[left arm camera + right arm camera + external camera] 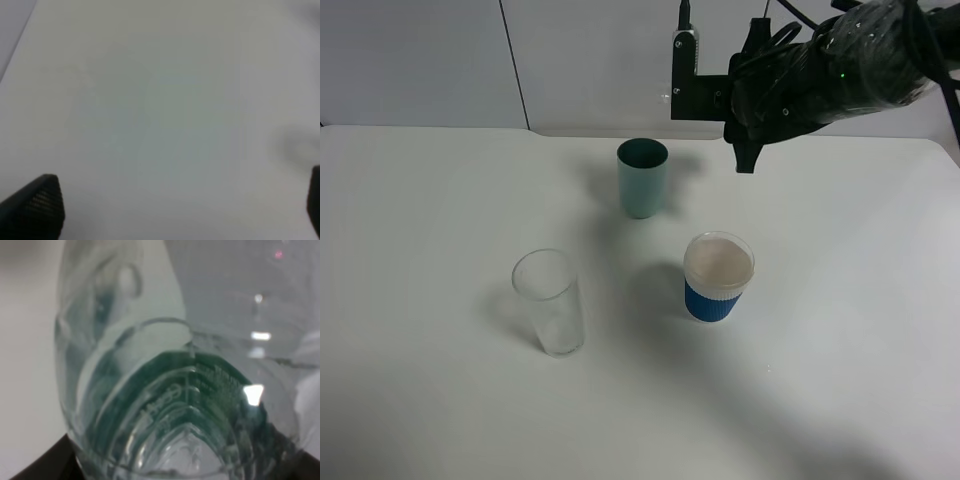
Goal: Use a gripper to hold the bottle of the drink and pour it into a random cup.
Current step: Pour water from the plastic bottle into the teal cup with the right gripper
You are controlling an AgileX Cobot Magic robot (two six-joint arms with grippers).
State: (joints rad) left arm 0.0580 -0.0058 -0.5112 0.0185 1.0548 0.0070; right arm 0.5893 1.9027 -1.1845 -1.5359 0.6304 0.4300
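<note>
Two steps judged done: grasp, lift | right pincer (730,60) clamped on bottle of the drink (190,405), held between jaws, clear of table (420,400) | green cup (642,178) nearest below pincer, upright | remaining: carry over cup, tilt, pour

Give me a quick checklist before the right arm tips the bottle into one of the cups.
1. Bottle held by right gripper: ok, clamped between its fingers.
2. Bottle mouth over a cup: cannot tell; the bottle barely shows from above.
3. Cap off: cannot tell.
4. Green cup, blue-sleeved cup and clear glass upright: ok.
5. Left gripper out of the way: ok, open over bare table.
</note>
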